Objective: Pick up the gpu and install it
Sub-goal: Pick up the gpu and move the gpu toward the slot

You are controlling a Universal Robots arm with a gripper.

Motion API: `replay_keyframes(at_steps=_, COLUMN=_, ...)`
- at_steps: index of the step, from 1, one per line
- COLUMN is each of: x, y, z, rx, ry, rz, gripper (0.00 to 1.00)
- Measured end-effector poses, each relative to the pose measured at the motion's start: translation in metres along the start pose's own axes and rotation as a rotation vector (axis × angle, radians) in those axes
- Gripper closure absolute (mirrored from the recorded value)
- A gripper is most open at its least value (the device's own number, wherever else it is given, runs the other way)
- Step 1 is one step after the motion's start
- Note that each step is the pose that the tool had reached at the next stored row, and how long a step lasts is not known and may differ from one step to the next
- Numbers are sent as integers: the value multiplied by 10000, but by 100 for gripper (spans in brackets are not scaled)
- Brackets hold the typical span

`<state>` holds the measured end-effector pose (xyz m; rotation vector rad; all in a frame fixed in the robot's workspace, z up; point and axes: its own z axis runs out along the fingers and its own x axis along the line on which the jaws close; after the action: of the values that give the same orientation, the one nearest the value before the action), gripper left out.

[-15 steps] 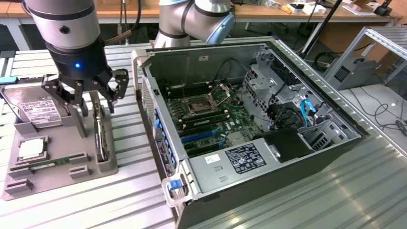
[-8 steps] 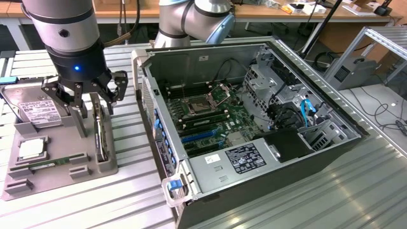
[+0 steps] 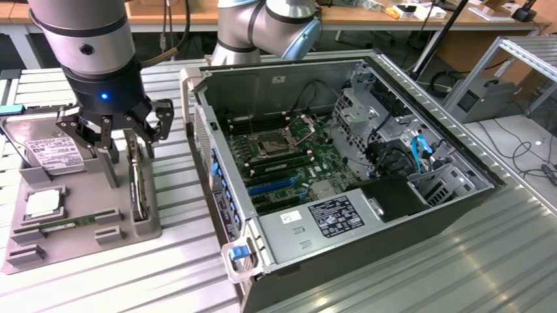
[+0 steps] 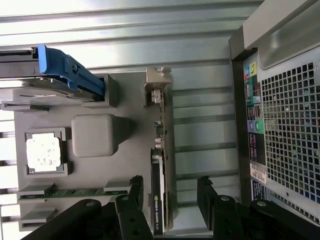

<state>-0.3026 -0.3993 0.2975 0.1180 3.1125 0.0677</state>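
Wrist view shows the tool (image 4: 170, 192) spread wide over the gpu (image 4: 159, 150).

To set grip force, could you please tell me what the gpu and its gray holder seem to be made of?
The gpu: green circuit board, black cooler, probably plastic, shiny metal-looking bracket. The holder: uniform matte gray with blocky shapes, likely plastic.

Colour and pattern reference
Tray (image 4: 95, 170) grey; gpu (image 4: 157, 200) black, edge apparently green; gripper (image 4: 170, 194) black; drive caddy (image 4: 70, 72) blue; case rear panel (image 4: 290, 125) silver with square-grid perforation.
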Motion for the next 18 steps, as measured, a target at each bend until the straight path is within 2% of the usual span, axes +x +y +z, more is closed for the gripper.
replay_keyframes(at_steps=18, x=29, y=-5, z=76, rx=0, ry=0, rz=0, gripper=44)
